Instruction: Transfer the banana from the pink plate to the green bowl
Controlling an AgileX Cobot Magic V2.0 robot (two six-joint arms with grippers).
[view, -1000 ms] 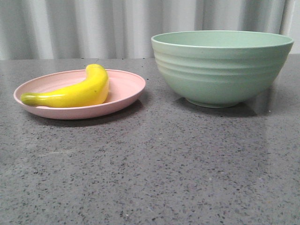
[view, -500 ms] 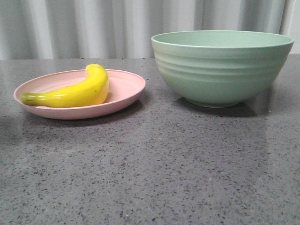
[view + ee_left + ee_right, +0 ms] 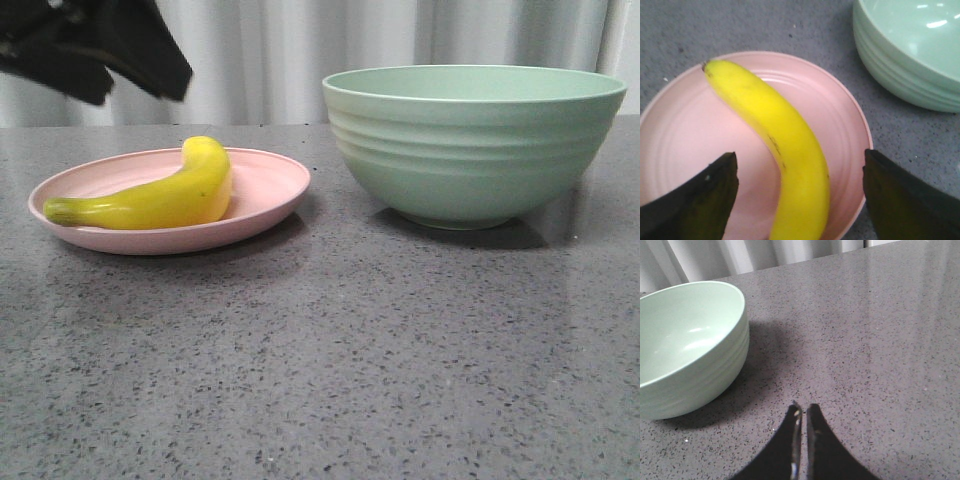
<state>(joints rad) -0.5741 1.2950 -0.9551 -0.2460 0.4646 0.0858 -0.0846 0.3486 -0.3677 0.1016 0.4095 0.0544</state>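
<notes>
Short, plump, glossy yellow banana point(image 3: 150, 203) lying on the round, shallow, pale-pink plate point(image 3: 265, 190) at left-centre of the front view, greenish stem end toward the frame's left edge, blunt tip rising toward the plate's far side. Large, deep, ridged sage-green bowl point(image 3: 470, 140) standing apart on the speckled grey table point(image 3: 330, 370) at upper right, a strip of bare table between bowl and plate.

Left gripper point(image 3: 800, 195) hanging above the plate, seen only as a dark blurred shape at upper left of the front view point(image 3: 95, 45). In the left wrist view, two dark fingers point(image 3: 700, 200) spread wide at the lower corners, nothing held, the banana running between them. Long axis from upper left of that frame, curving down to bottom centre, so roughly crosswise to the line joining the fingers: closing would meet the fruit's flanks at its thicker lower part. Height over the fruit hard to judge; probably not touching.

Right gripper point(image 3: 801, 415) well off near the bowl, fingertips pressed together at lower centre of its view, empty. Left arm clearly the nearer one for the pickup; straight descent likely next, then lift and carry across to the bowl.
</notes>
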